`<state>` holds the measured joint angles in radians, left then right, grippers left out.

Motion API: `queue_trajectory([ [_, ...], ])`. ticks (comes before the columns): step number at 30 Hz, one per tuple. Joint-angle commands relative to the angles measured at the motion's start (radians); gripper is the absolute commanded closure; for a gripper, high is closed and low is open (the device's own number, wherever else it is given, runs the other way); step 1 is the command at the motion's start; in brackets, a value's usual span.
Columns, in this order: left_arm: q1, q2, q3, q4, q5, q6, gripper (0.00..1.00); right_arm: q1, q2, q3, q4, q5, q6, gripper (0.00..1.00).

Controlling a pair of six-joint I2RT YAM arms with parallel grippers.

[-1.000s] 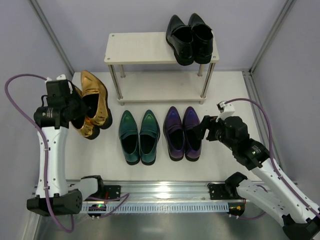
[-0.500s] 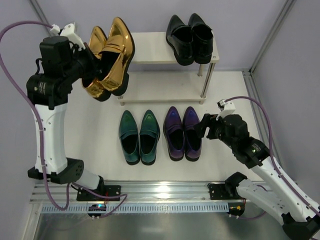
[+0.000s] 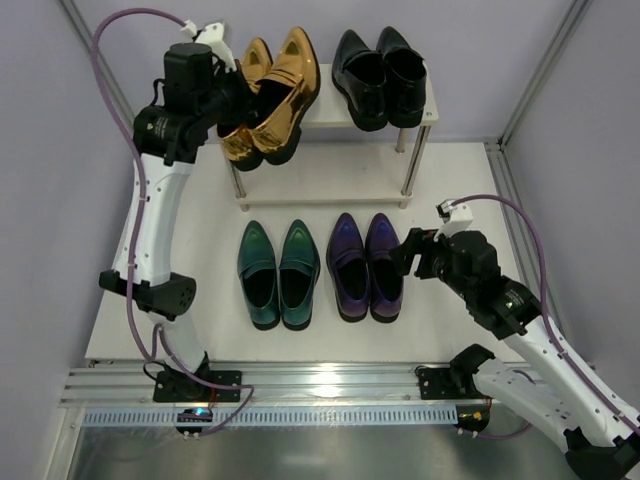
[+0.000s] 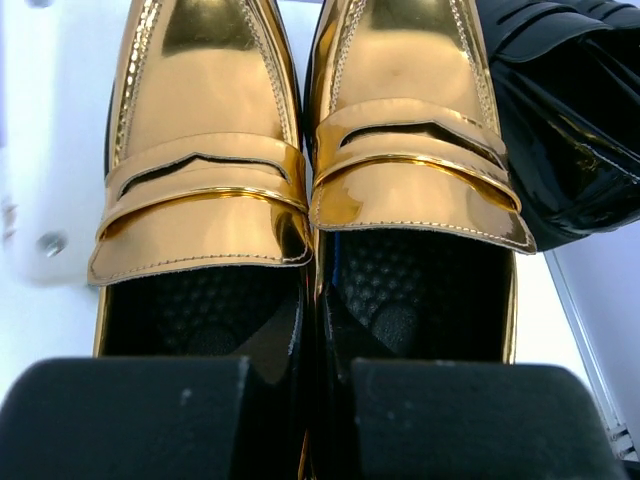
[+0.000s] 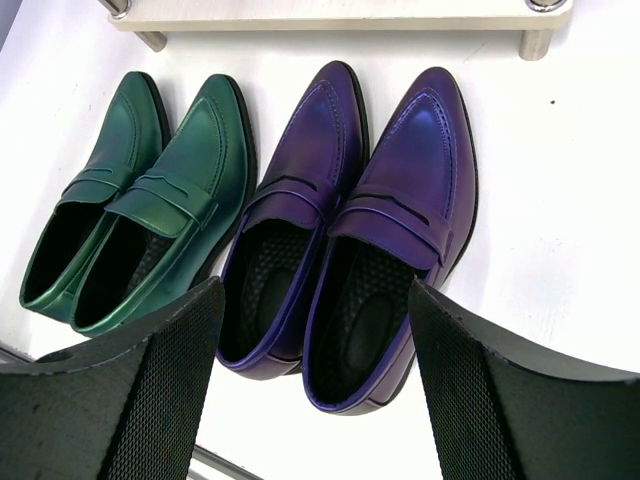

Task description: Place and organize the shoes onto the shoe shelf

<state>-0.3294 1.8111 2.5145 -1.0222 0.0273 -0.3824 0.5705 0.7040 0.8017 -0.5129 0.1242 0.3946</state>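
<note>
My left gripper (image 3: 232, 103) is shut on the gold pair of shoes (image 3: 268, 95), pinching the two inner walls together (image 4: 322, 400), and holds the pair in the air over the left half of the shoe shelf (image 3: 325, 108). The black pair (image 3: 378, 75) stands on the shelf's top board at the right; one black shoe (image 4: 570, 130) shows beside the gold pair (image 4: 300, 150). The teal pair (image 3: 279, 272) and the purple pair (image 3: 366, 265) lie on the table in front of the shelf. My right gripper (image 3: 404, 256) is open, hovering just right of and above the purple pair (image 5: 370, 240).
The shelf's lower board (image 3: 320, 172) is bare. Thin metal posts (image 3: 417, 160) carry the boards. Grey walls close in at the back and sides. The teal pair (image 5: 130, 200) lies left of the purple one in the right wrist view.
My left arm has lifted the gold pair from the table's left side up and rightward to above the shelf's top board. The right arm has stayed still.
</note>
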Motion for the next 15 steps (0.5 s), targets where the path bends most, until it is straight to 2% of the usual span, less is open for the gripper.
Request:
queue_trajectory([
  [1, -0.025, -0.024, 0.102, 0.352, -0.016, 0.043, 1.00, 0.006, -0.017, -0.024, 0.045, 0.018, -0.003, 0.24],
  [15, -0.138, 0.017, 0.138, 0.471, -0.306, 0.299, 1.00, 0.006, -0.021, -0.042, 0.045, 0.049, 0.009, 0.24],
])
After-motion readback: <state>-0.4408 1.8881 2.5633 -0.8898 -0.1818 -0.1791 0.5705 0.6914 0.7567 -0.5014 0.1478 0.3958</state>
